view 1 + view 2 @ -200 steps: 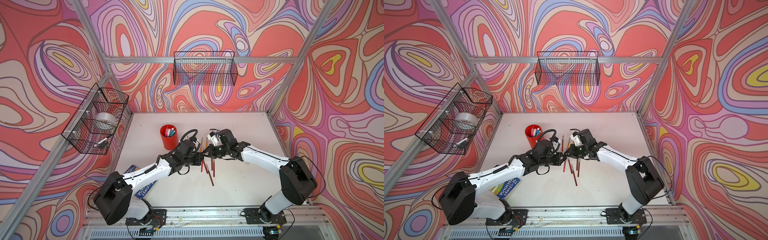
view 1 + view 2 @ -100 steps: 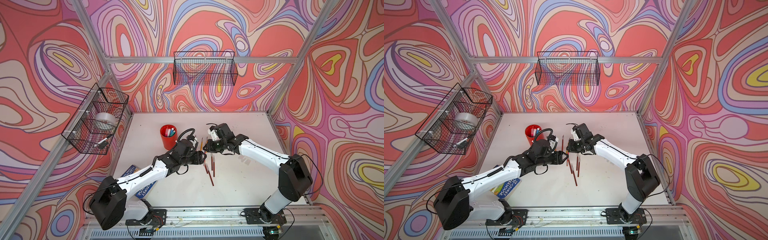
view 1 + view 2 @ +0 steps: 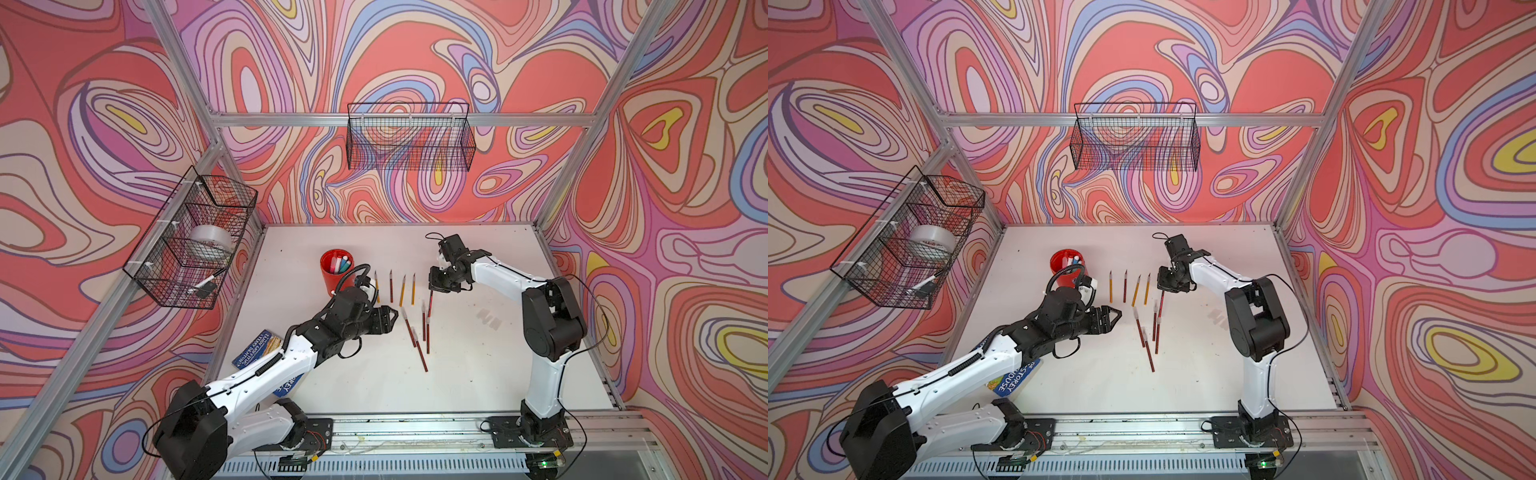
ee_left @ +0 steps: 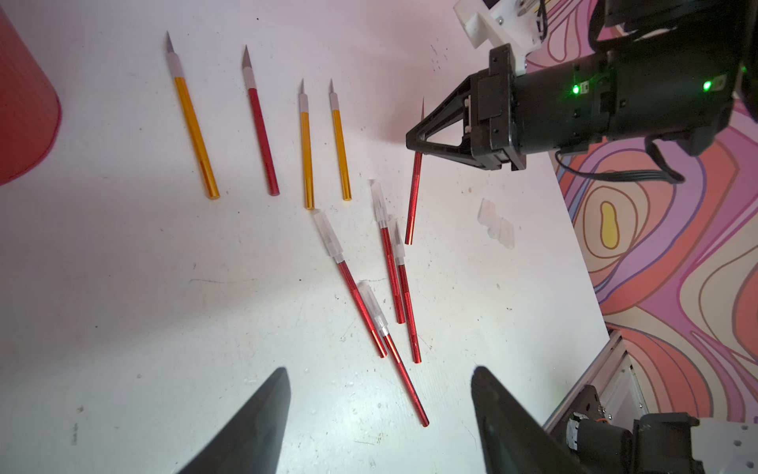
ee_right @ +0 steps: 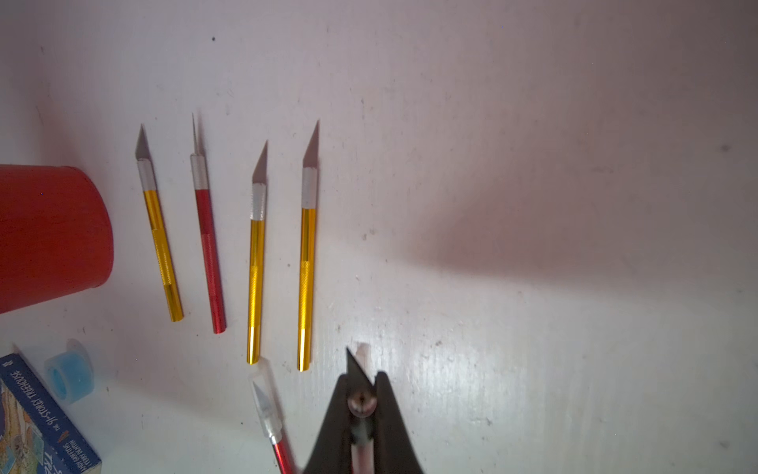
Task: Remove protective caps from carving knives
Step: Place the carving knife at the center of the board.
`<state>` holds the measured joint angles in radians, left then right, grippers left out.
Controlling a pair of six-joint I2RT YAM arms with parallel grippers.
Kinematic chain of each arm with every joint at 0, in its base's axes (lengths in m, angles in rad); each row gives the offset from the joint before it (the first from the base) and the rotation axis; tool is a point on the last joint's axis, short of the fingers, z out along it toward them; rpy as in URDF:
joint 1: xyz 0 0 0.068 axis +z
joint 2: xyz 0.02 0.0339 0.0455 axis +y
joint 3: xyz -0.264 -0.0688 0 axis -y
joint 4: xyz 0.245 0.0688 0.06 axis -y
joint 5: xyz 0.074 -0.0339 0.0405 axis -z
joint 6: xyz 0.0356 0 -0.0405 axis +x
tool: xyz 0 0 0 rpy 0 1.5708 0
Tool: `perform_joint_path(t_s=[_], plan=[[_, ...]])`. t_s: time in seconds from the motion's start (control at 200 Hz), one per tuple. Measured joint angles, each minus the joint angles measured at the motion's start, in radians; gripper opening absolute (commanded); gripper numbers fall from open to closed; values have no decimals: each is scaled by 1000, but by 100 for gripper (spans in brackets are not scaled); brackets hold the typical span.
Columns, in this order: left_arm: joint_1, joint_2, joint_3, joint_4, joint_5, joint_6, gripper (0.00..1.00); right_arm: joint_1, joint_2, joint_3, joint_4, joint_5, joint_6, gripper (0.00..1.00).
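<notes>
Far left: book (image 3: 254, 353) flat on the table (image 3: 478, 374), partly under the left arm. Red cup (image 3: 332, 279) with markers (image 3: 338, 264) stands just behind the left gripper (image 3: 392, 322). That claw is spread wide with nothing in it, pointing at the knife pile; the left wrist view shows both fingers (image 4: 262, 414) well apart.

Next: row of four knives (image 3: 391, 286), yellow, red, yellow, yellow. They lie side by side without touching, blades bare, tips toward the back wall.

Just beside the row, nearer the front: pile of four red knives (image 4: 350, 283), some crossing. All four wear caps (image 4: 328, 238).

Right gripper (image 3: 432, 289) is at the back end of the pile, claw pressed together on the held knife (image 4: 413, 197), pinching just below the blade. Blade is bare, red handle slants down toward the pile. Can't tell if its end touches the table.

Further right: loose caps (image 3: 488, 319) lie together on the table, clear of all the knives.
</notes>
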<state>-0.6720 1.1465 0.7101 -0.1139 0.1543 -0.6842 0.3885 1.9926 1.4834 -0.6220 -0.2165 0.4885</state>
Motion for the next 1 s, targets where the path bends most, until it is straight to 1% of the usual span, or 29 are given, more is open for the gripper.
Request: perform_joint_path(t_s=[0.215,0.366,0.686,0.891,1.002], plan=[[22,0,-2,-6,1,4,73,-5,111,155,-24,0,-5,0],[32,2,-1,-10,3,11,73,-23,172,222,-41,2,-6,0],[41,24,-1,-10,13,19,73,-45,232,298,-81,11,-9,0],[45,28,-1,-10,20,19,73,-45,236,299,-87,10,-10,0],[45,31,-1,-8,26,19,73,-45,236,285,-78,-2,-9,3]])
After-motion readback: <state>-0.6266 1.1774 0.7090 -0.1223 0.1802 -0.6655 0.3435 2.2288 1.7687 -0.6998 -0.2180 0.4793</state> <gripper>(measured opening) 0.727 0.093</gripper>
